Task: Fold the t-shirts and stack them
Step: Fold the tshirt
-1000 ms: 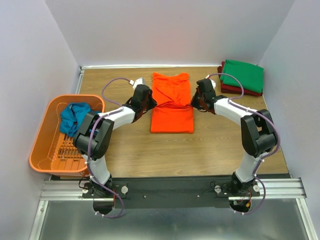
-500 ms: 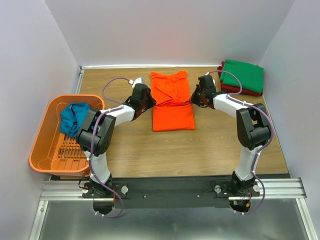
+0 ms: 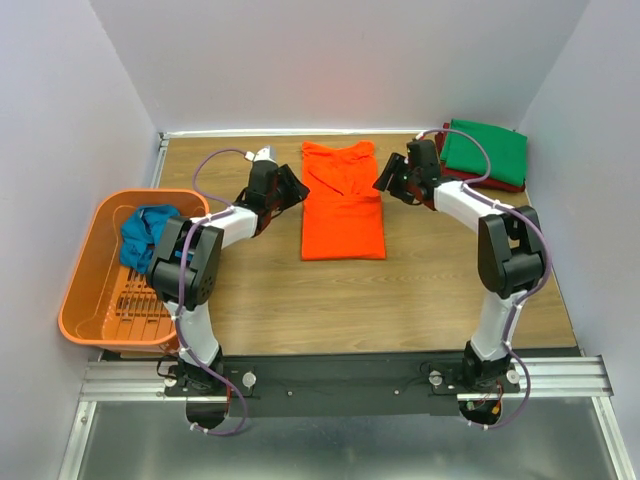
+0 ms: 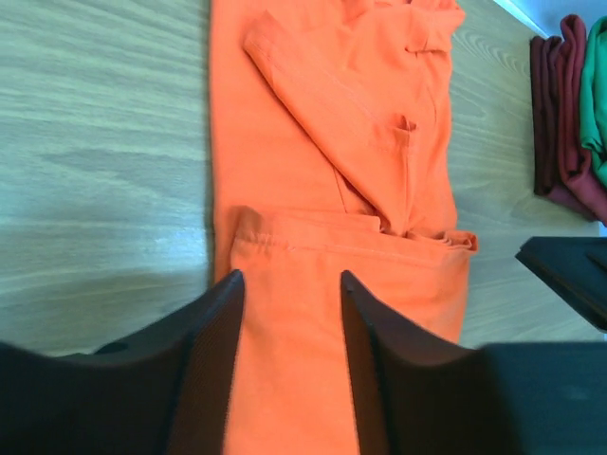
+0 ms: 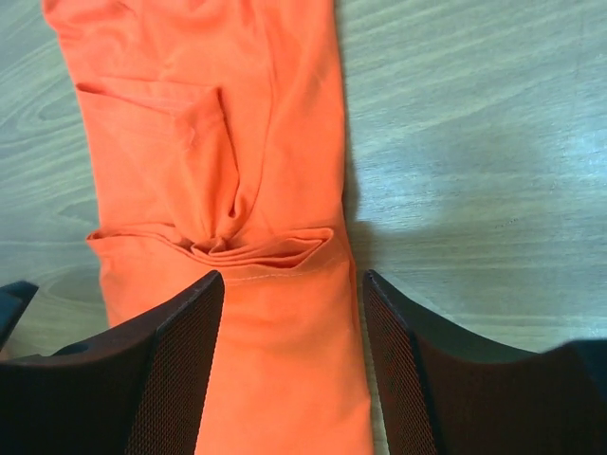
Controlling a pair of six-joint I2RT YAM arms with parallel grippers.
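Poised open and empty either side of the orange shirt [image 3: 342,215], flat on the table [image 3: 250,290], long axis running away from the bases: left gripper [image 4: 289,294] by its left edge, right gripper [image 5: 289,284] by its right, equally near the cross fold.

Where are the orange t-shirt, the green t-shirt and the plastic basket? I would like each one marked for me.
orange t-shirt [image 3: 343,228]: top view, on its flat near half.
green t-shirt [image 3: 487,152]: top view, middle of its upper face.
plastic basket [image 3: 82,265]: top view, on its left wall.
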